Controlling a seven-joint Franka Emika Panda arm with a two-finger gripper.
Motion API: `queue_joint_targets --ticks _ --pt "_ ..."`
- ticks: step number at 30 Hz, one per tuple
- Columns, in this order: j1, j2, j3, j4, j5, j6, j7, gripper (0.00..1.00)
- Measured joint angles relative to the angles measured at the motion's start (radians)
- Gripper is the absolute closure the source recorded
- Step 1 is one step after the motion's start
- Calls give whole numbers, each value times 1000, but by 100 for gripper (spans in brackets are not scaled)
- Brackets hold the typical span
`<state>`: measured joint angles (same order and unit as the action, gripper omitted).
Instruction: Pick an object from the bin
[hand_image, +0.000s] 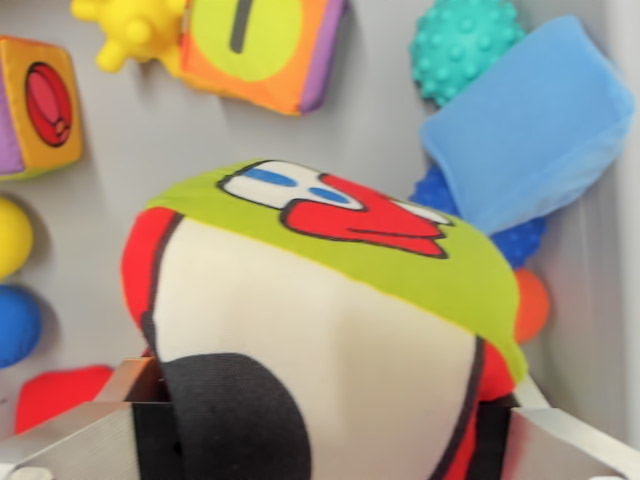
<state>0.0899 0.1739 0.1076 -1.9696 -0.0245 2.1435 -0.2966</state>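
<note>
A large soft fabric cube (330, 330), cream with a black spot, green top and red edges, fills the middle and bottom of the wrist view. My gripper (320, 435) is shut on it: one metal finger (85, 430) presses its lower left side and the other finger (565, 440) its lower right. The cube looks raised above the grey bin floor (150, 150), though how high I cannot tell.
On the bin floor lie an orange fabric cube (262, 45), a yellow spiky ball (135, 30), a second printed cube (35, 105), a teal bumpy ball (465, 45), a light blue soft block (530, 125), a blue bumpy ball (520, 240), and small balls at the left edge.
</note>
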Motion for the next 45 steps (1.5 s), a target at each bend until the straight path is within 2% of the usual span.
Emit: queue_joint_targets --ticks 21,30,45 --pt "0 -51 0 91 7 -143 -5 100" --pt "0 -57 0 111 7 -169 -5 100" --pt "0 -57 0 112 8 -173 -5 100"
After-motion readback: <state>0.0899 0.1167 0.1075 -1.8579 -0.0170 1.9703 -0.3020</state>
